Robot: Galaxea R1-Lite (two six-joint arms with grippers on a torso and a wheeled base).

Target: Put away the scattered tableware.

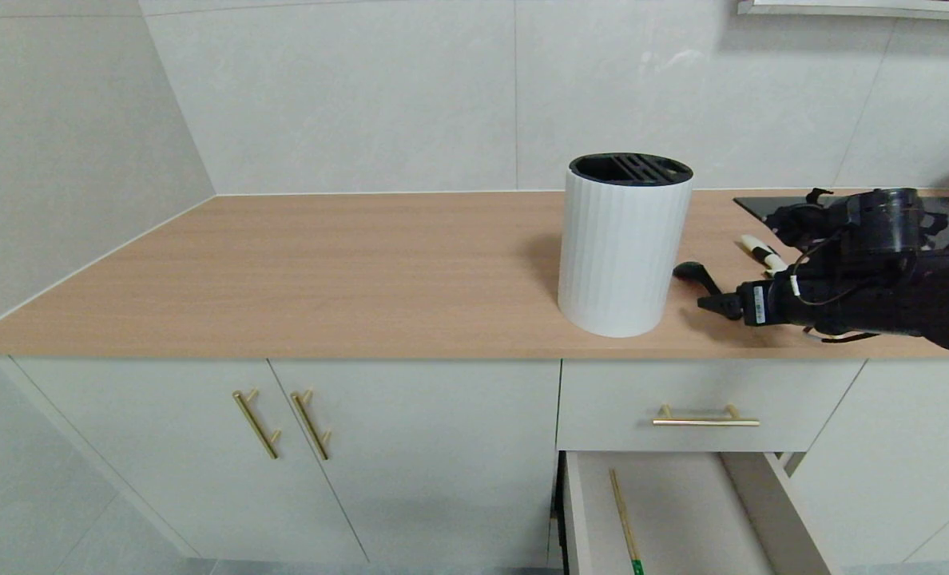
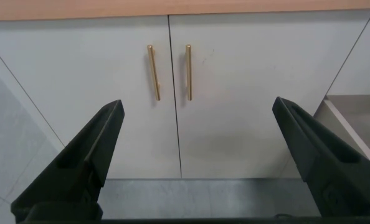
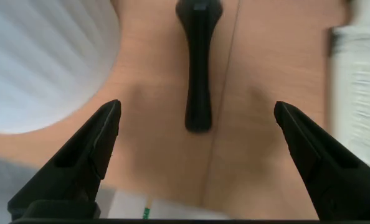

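Note:
A black utensil (image 1: 696, 274) lies on the wooden counter just right of a white ribbed holder (image 1: 623, 247) with a black slotted top. Beside it lies a white-handled utensil (image 1: 762, 252). My right gripper (image 1: 716, 303) hovers low over the counter's front edge, right of the holder. In the right wrist view its fingers stand open on either side of the black utensil's handle (image 3: 197, 74), short of it, with the holder (image 3: 42, 56) and the white-handled utensil (image 3: 359, 93) to the sides. My left gripper (image 2: 197, 165) is open and holds nothing, below counter height, facing the cabinet doors (image 2: 172, 93).
Below the counter a drawer (image 1: 682, 511) stands pulled out with a chopstick (image 1: 625, 519) lying in it; above it is a closed drawer with a gold handle (image 1: 706, 418). A black cooktop (image 1: 762, 209) sits at the back right. The counter's left half (image 1: 323, 263) is bare wood.

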